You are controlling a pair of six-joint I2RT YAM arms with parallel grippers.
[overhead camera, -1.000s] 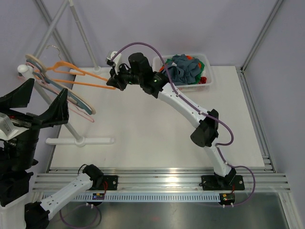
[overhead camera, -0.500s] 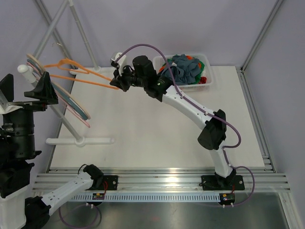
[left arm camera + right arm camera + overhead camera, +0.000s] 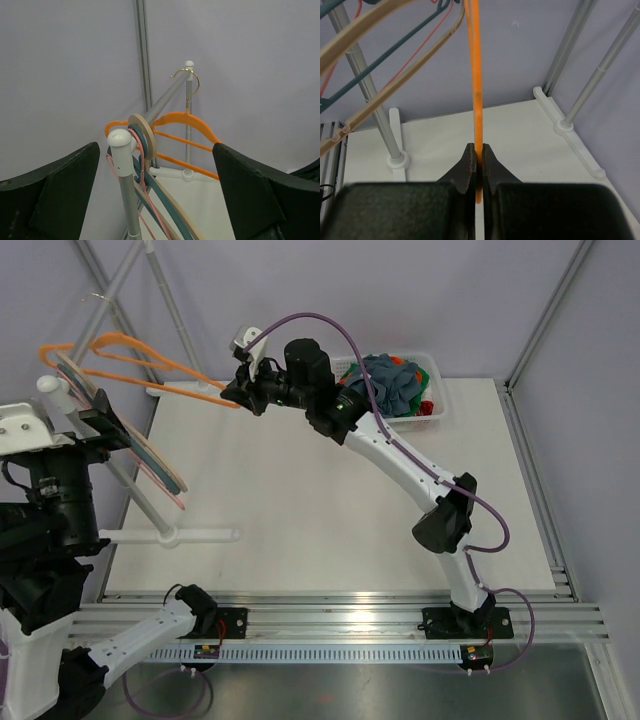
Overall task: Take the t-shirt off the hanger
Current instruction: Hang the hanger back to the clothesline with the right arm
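The white tabletop (image 3: 300,500) fills the middle of the scene. Along its left edge stands a grey clothes rack (image 3: 165,97), its rail slanting from a near post to a far one.

My right arm (image 3: 400,465) reaches from the near edge across to the far left. My left arm is raised at the near left beside the rack.

A white basket (image 3: 432,415) sits at the far edge, right of centre, and holds crumpled cloth (image 3: 385,390), mostly blue-grey with bits of red and green. I cannot tell which piece of it is the t-shirt.

The orange hanger (image 3: 185,116) is thin and bare, with curved shoulders and a straight lower bar. It hangs out from the far part of the rail, tilted toward the right.

My right gripper (image 3: 477,150) has its jaws clenched on the right end of this hanger, which runs as a narrow orange strip between them.

My left gripper (image 3: 155,146) has its jaws released and spread wide, one on either side of the near post, touching nothing.

A cluster of other hangers (image 3: 150,455), tan, teal and pink, hangs at the near end of the rail.

The orange hanger's metal hook (image 3: 186,75) curls by the far post. Whether it bears on the rail is not clear.
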